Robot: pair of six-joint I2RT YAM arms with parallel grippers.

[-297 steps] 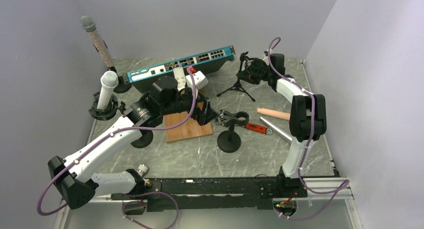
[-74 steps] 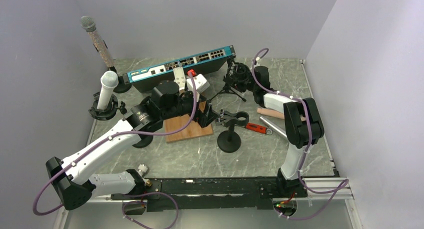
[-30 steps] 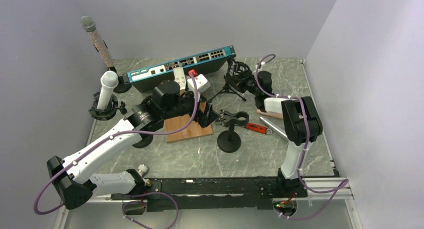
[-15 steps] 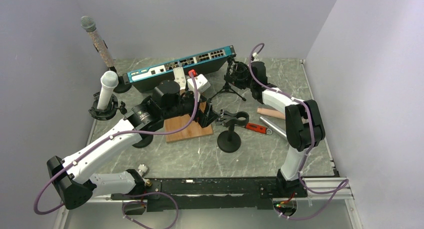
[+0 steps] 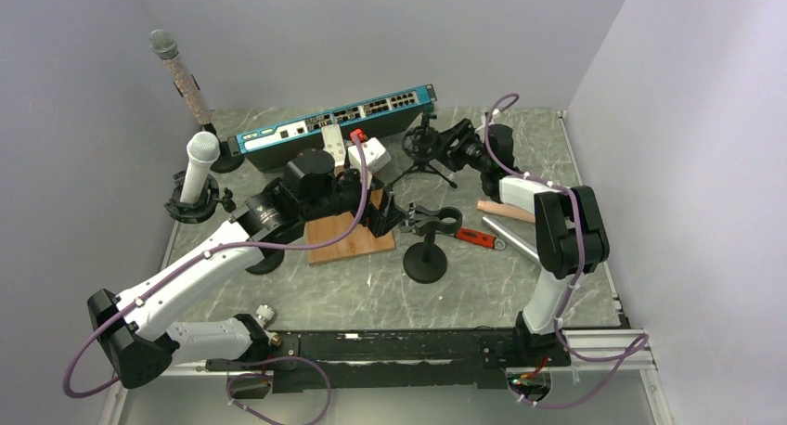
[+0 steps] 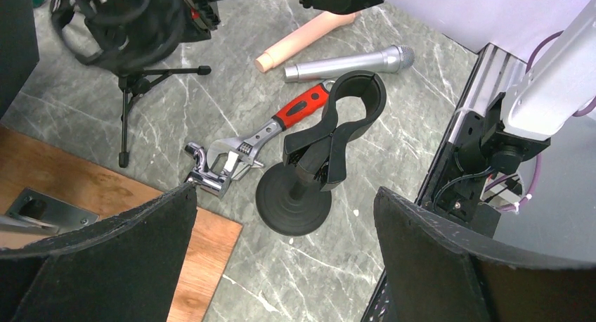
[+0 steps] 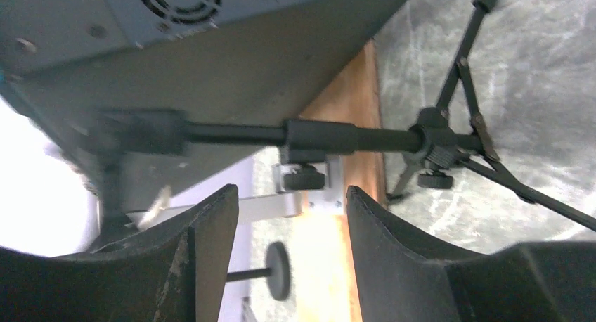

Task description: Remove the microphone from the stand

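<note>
A small black tripod stand [image 5: 425, 161] with a round shock mount [image 5: 419, 143] stands at the back middle. My right gripper [image 5: 457, 147] is just right of the mount, open and empty. In the right wrist view the stand's pole [image 7: 316, 135] crosses above the open right gripper [image 7: 292, 216], apart from it. A silver microphone [image 5: 511, 238] lies flat on the table, also seen in the left wrist view [image 6: 348, 62]. An empty black clip stand [image 5: 428, 247] is near it. My left gripper [image 5: 382, 212] hovers wide open over the wooden board [image 5: 348, 239]. A white microphone [image 5: 199, 166] stands in a black mount at left.
A glitter microphone [image 5: 176, 70] leans on a stand at the back left. A blue network switch [image 5: 334, 119] lies along the back. A red-handled wrench [image 5: 480, 238] and a beige handle [image 5: 506, 210] lie near the right arm. White blocks [image 5: 367, 149] sit behind the board.
My right gripper has opened and drawn back to the right of the shock mount. The tripod stand now sits a little further left. The left arm has not moved.
</note>
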